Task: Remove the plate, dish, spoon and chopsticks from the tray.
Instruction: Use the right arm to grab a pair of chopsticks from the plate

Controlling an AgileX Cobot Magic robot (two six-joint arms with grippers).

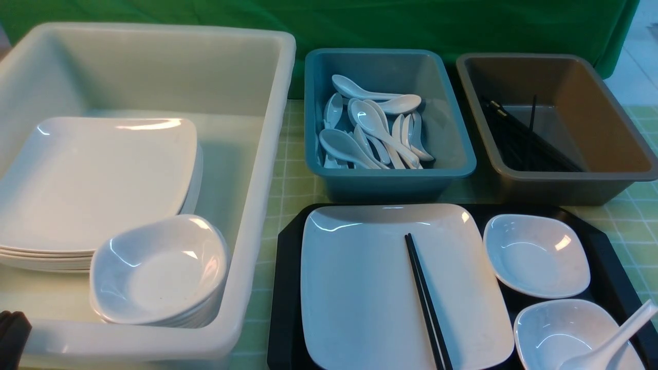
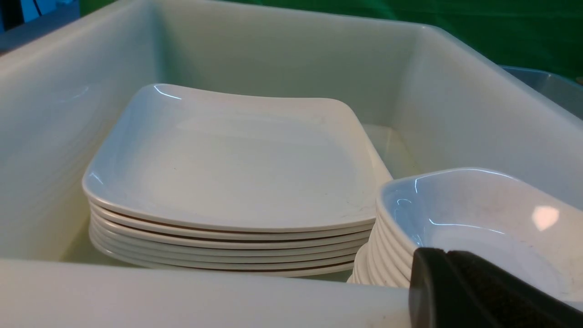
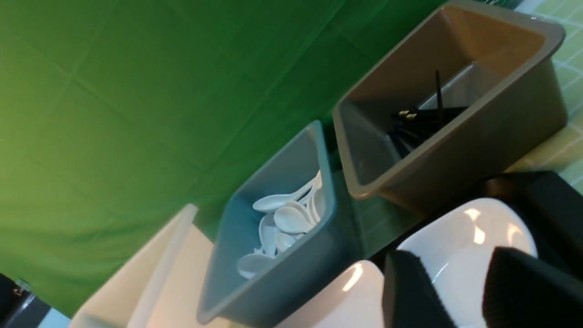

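The tray [image 1: 285, 288] sits loaded at lower centre and right; nothing is gripped.
You have the left gripper [image 1: 11, 334] closed and empty at the lower left corner, by the white tub [image 1: 267, 154] that holds stacked plates [image 1: 92, 180] and stacked bowls [image 1: 159, 267]. On the tray, the plate [image 1: 360, 288] fills the left part, and the chopsticks [image 1: 424, 298] lie on its right half. Right of the plate sit the upper dish [image 1: 534, 257] and the lower dish [image 1: 555, 329], with the spoon [image 1: 622, 334] resting in the latter. In the right wrist view, your right gripper [image 3: 453, 257] is open, jaws apart and empty.
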